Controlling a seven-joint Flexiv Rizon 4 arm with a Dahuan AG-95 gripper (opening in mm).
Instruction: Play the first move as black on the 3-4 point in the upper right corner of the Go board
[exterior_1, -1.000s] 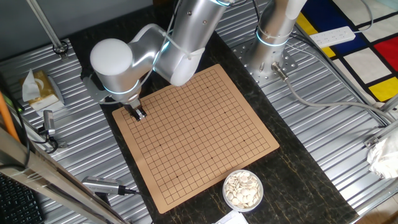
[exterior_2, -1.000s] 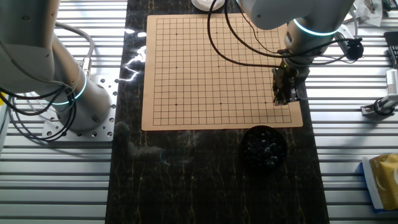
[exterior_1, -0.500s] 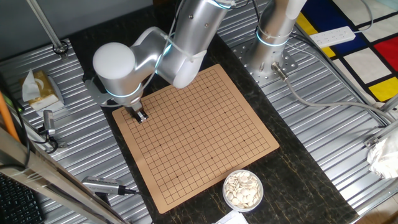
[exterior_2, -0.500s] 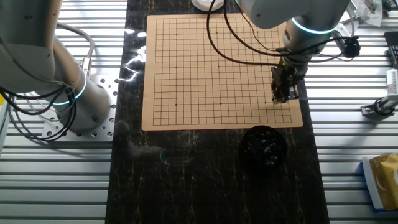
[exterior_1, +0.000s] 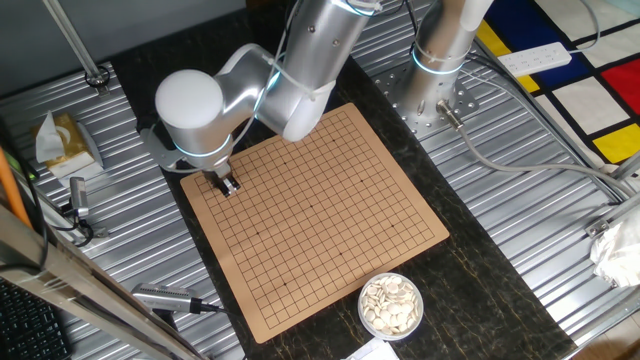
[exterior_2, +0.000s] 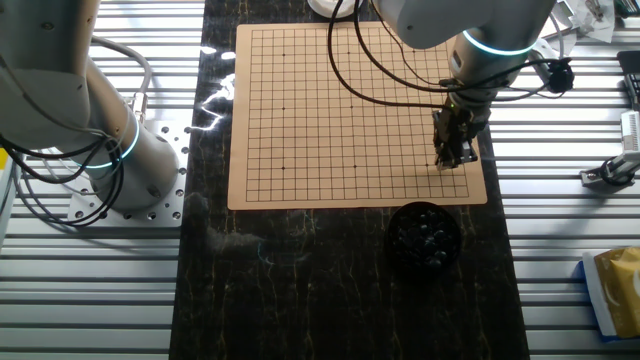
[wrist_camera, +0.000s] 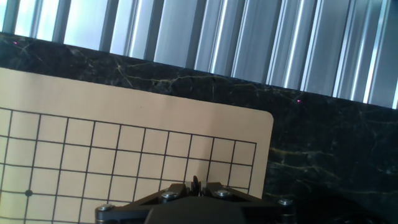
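The Go board (exterior_1: 330, 220) lies on the dark stone strip; it also shows as the board (exterior_2: 330, 110) and its corner (wrist_camera: 124, 118). My gripper (exterior_1: 227, 186) hovers low over the board's corner region, near the right edge (exterior_2: 447, 160). In the hand view the gripper (wrist_camera: 195, 186) is shut on the black stone (wrist_camera: 195, 182), held edge-on between the jaws. The stone hangs about over the crossing fourth from the side edge and third from the top, the 3-4 point (wrist_camera: 188, 178), partly hidden by the fingers. No stones lie on the board.
A black bowl of black stones (exterior_2: 424, 236) stands just off the board near the gripper. A bowl of white stones (exterior_1: 391, 305) sits by the opposite edge. A second arm's base (exterior_1: 436, 90) is bolted beside the board. A tissue box (exterior_1: 65, 140) and tools lie on the ribbed table.
The arm has drifted a little inward over the board's corner, carrying the stone with it. The jaws stay shut.
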